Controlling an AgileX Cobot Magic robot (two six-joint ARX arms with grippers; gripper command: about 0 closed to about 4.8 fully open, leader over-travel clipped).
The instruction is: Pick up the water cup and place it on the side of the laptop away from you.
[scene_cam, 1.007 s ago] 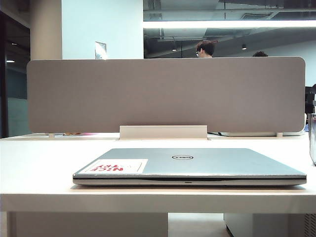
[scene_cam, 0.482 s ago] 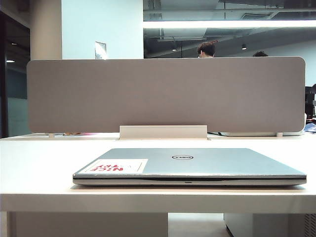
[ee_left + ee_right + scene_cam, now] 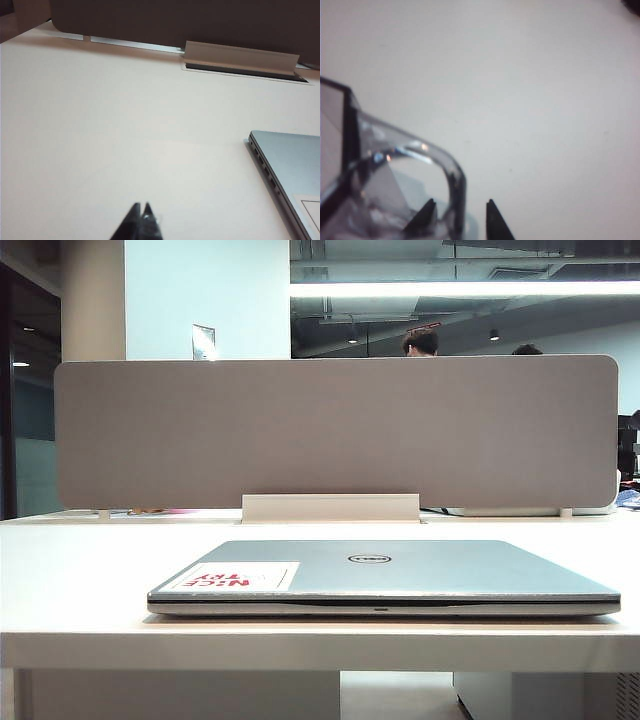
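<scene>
The water cup is clear with a curved side handle; it shows only in the right wrist view, on the white table. My right gripper is open, its two fingertips straddling the handle: one tip sits inside the loop close to the bar, the other outside with a gap. The silver laptop lies closed in the middle of the table, its sticker at the near left corner. My left gripper is shut and empty, low over bare table beside the laptop's port edge. Neither gripper nor the cup shows in the exterior view.
A grey divider panel stands along the table's far edge, with a white cable flap at its foot behind the laptop. White table surface lies between the laptop and the panel. People sit beyond the panel.
A clear object at the right edge of the exterior view a second ago is gone from that view now. The laptop has not moved.
</scene>
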